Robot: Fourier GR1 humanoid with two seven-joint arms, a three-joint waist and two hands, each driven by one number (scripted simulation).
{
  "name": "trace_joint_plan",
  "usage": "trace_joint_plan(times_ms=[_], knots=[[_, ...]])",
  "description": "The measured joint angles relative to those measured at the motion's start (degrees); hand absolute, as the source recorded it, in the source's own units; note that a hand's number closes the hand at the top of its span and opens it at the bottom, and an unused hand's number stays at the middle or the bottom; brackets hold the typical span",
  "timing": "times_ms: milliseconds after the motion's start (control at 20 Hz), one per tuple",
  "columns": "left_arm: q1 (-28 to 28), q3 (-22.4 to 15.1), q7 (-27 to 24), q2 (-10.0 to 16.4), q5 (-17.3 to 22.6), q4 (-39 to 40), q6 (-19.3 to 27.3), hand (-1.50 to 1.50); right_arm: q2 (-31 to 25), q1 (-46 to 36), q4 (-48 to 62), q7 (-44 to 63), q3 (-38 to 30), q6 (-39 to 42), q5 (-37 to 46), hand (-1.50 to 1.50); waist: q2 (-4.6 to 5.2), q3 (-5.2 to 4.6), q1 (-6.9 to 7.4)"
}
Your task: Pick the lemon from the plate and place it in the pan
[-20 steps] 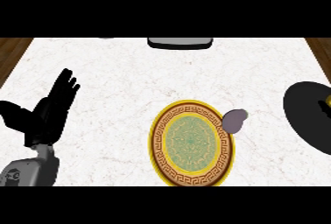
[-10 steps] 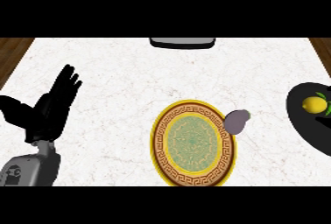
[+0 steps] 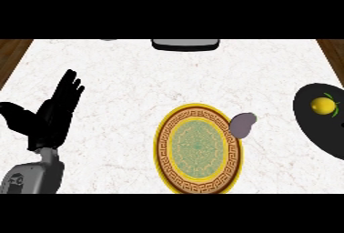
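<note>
A yellow lemon [image 3: 323, 106] lies inside the black pan [image 3: 322, 129] at the right edge of the head view. The round plate [image 3: 198, 149] with a yellow rim and patterned green centre sits in the lower middle and carries nothing. My left hand [image 3: 52, 114] rests open at the left, fingers straight and pointing up, far from the plate and the pan. My right hand does not show anywhere.
A small grey-purple object [image 3: 242, 124] leans against the plate's upper right rim. A light grey flat item [image 3: 186, 43] lies at the counter's far edge. Wooden floor shows past the counter's left and right corners.
The lemon has come into sight inside the pan and the view has shifted slightly, showing more of the pan. My left hand has barely moved.
</note>
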Motion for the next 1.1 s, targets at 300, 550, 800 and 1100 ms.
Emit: trace_joint_plan(times_ms=[300, 550, 800, 1100], knots=[[0.5, 1.0, -0.5, 0.4, 0.7, 0.2, -0.5, 0.0, -6.5, 3.2, 3.7, -4.0, -7.4, 13.9, -7.9, -1.5, -0.05, 0.03, -0.41], [1.4, 0.8, -0.2, 0.1, 0.6, -0.9, -0.3, 0.0, -12.0, 9.0, 5.6, -6.7, -11.0, 25.3, -12.1, -1.5, -0.21, 0.09, -0.87], [1.4, 1.5, 0.5, 0.8, 1.1, -1.8, -0.6, 0.0, -13.6, 13.7, 4.8, -6.9, -12.0, 29.0, -14.0, -1.5, -0.28, 0.18, -0.93], [1.8, 0.9, 0.6, 0.2, 0.5, -2.0, -0.2, 0.0, -14.6, 18.7, 2.7, -7.8, -12.6, 29.6, -15.6, -1.5, -0.36, 0.16, -1.06]])
